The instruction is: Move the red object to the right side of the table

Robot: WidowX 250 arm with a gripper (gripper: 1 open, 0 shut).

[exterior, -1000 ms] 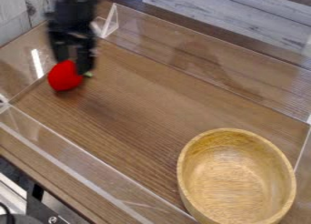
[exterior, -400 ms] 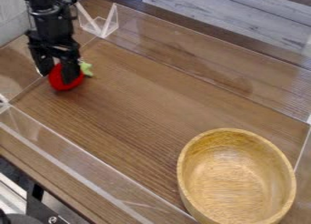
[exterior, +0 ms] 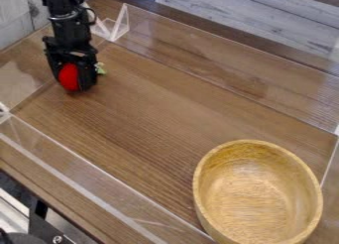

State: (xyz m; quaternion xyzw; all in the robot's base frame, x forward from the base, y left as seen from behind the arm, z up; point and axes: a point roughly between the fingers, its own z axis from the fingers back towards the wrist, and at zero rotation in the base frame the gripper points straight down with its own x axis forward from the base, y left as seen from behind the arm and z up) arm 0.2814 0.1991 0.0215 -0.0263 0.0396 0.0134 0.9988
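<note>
Right now I see the red object point(exterior: 69, 77) sitting on the table point(exterior: 172, 119) at its far left, between the spread, released jaws of my gripper point(exterior: 71, 79), which straddles it from above, pointing down. Well apart, a wooden bowl point(exterior: 259, 194) rests at the near right corner.

The red object point(exterior: 69, 77) is sitting on the table point(exterior: 172, 119) at its far left, between the fingers of the gripper point(exterior: 71, 79) standing over it. The bowl point(exterior: 259, 196) is resting well apart, at near right.
</note>
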